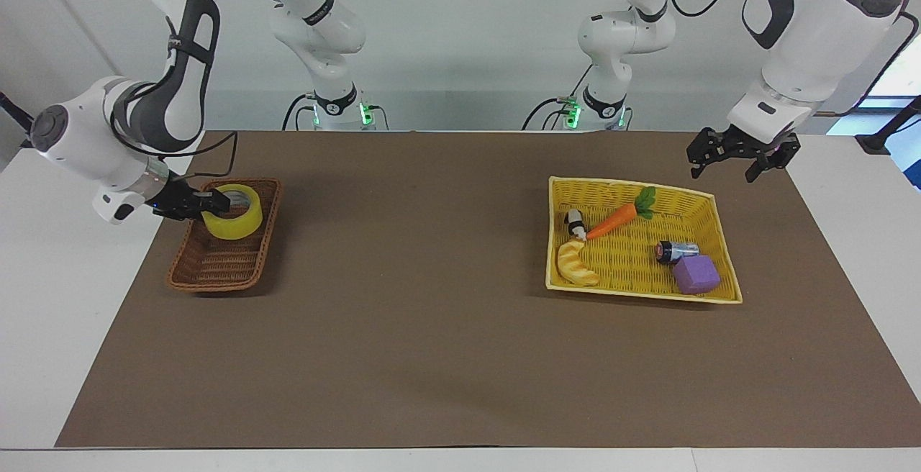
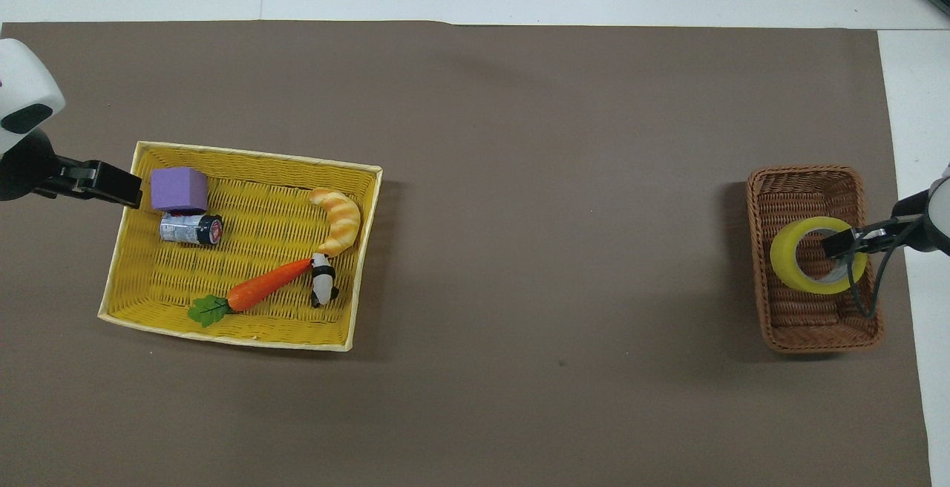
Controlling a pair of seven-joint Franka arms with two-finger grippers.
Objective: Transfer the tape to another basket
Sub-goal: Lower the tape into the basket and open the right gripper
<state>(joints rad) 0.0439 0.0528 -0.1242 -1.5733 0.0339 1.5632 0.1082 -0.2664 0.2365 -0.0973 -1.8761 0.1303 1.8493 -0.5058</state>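
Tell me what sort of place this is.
Probably a robotics lab bench: two white robot arms fixed at a white table, a brown paper mat spread over it, and toy props such as a plush orange carrot in a yellow woven basket.
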